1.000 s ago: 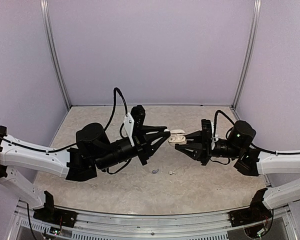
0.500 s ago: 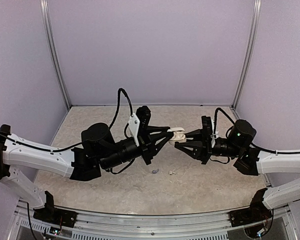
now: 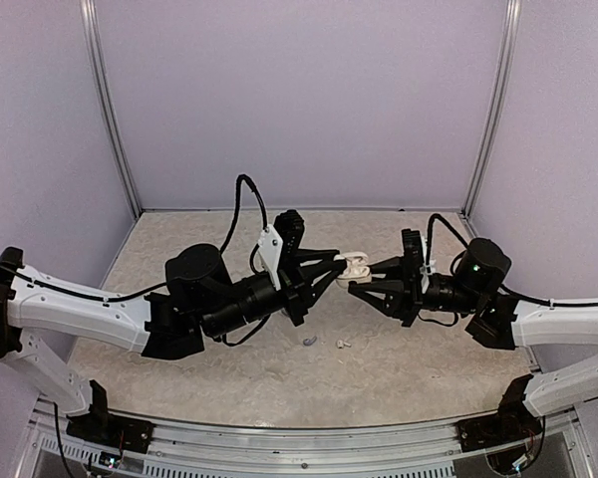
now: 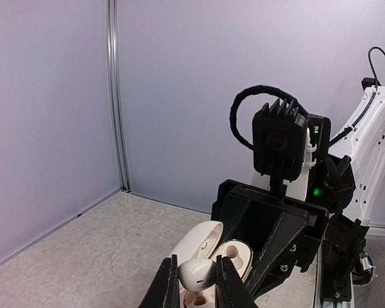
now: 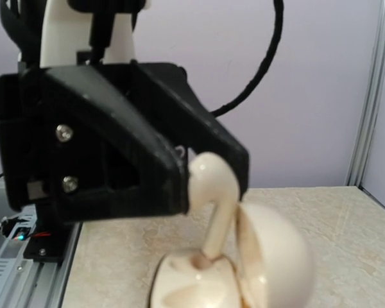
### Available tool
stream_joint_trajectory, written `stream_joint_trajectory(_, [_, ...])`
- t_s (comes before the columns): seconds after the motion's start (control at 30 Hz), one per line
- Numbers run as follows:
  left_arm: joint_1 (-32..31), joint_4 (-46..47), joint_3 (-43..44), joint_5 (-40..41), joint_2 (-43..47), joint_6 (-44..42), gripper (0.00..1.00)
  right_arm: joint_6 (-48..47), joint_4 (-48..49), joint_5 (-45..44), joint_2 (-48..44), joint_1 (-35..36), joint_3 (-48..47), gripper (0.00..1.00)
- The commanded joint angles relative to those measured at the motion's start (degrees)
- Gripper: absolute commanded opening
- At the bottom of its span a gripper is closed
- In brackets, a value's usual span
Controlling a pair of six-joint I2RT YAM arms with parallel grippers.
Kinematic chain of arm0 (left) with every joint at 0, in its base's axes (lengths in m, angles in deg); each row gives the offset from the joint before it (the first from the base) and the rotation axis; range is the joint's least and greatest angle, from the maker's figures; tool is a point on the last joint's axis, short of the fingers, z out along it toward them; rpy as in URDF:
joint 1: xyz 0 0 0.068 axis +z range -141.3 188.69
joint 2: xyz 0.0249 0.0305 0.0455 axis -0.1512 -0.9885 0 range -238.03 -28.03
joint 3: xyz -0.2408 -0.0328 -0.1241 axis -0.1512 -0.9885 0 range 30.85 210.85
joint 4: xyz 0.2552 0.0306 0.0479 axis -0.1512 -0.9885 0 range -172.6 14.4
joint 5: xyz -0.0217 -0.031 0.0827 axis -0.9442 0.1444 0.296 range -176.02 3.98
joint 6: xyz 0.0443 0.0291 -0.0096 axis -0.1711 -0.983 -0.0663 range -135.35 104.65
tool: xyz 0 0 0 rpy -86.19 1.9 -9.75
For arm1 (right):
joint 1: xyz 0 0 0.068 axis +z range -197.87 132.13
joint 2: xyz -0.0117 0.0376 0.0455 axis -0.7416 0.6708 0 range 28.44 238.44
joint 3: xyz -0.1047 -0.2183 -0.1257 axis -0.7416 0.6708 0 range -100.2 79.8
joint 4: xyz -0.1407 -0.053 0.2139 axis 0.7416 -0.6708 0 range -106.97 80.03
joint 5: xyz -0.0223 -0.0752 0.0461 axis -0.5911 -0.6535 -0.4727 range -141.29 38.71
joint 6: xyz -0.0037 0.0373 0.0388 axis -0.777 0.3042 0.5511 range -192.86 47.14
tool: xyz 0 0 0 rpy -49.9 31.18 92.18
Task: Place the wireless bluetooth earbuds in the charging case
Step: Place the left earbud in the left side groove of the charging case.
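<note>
The white charging case (image 3: 357,264) hangs open above the middle of the table, with my right gripper (image 3: 363,280) shut on its base. Its lid (image 4: 199,244) stands up behind the base (image 4: 236,254). My left gripper (image 4: 197,277) is shut on a white earbud (image 4: 197,273). In the right wrist view that earbud (image 5: 215,187) stands upright with its stem tip in a socket of the case (image 5: 191,290). Below on the table lie a lilac earbud (image 3: 308,342) and a white earbud (image 3: 343,344). My right fingers are out of the right wrist view.
Lilac walls with metal corner posts (image 3: 111,119) close the table in on three sides. A metal rail (image 3: 279,448) runs along the near edge between the arm bases. The two grippers meet tip to tip over the table's middle.
The left arm has moved right and a little farther back, bringing the earbud onto the case. The right arm has held the case almost still.
</note>
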Motion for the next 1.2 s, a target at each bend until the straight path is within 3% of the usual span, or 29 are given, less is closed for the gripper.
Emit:
stream_joint_trajectory(0.0, [-0.41, -2.45, 0.48, 0.74, -1.01, -1.17, 0.13, 1.23, 3.84, -1.65, -1.89, 0.56, -0.32, 0.0])
stream_joint_trajectory(0.5, [-0.42, -4.97, 0.73, 1.81, -1.77, -1.97, 0.13, 2.37, 4.53, -3.39, -2.78, 0.49, -0.18, 0.0])
stream_joint_trajectory(0.73, [-1.32, -9.99, 4.44, 7.55, -4.52, -3.05, 0.13, 2.08, 4.02, -5.15, -2.49, 0.52, -0.72, 0.0])
stream_joint_trajectory(1.17, [-1.39, -13.46, 5.62, 7.16, -5.51, -2.47, 0.17, 0.28, 3.6, -9.77, -4.05, 0.55, 0.23, 0.0])
